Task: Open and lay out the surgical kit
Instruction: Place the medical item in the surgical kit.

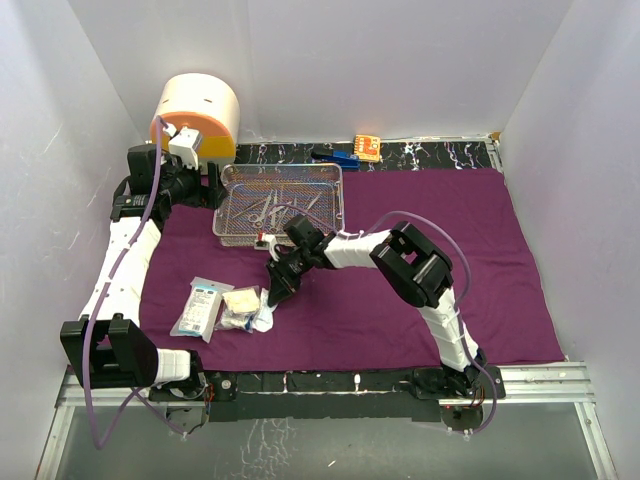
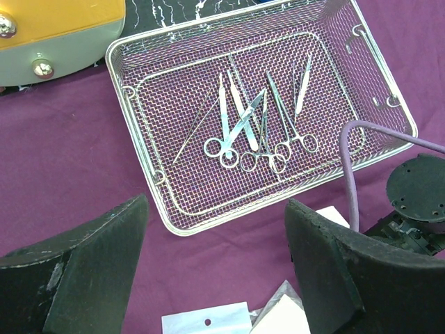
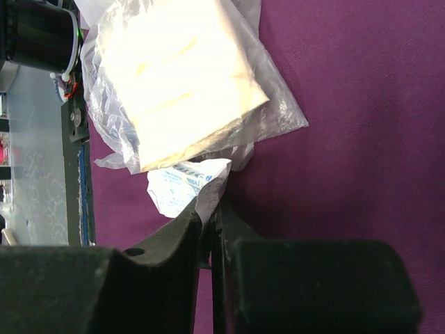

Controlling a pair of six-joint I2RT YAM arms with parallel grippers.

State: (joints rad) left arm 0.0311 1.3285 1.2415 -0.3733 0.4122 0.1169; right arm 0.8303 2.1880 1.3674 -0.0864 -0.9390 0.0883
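From above: purple cloth (image 1: 400, 290) already spread flat; wire-mesh tray (image 1: 220, 205) far-left, packets (image 1: 203, 305) near-left. Left wrist: left tool (image 2: 215, 209) open, empty; instruments (image 2: 254, 132) still inside tray. Right wrist: right tool (image 3: 211, 212) closed, pinching small packet (image 3: 182, 186) beside gauze bag (image 3: 181, 76).

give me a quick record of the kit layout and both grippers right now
cloth: purple cloth spread open and flat
tray: wire-mesh tray upright on the cloth's far part
instruments: steel instruments lying inside the tray
packets: gauze bag, small printed packet and flat packet grouped on the cloth's near-left part
left gripper: open, empty, by the tray's left side
right gripper: shut, tips at the small printed packet's corner; pinch not confirmable
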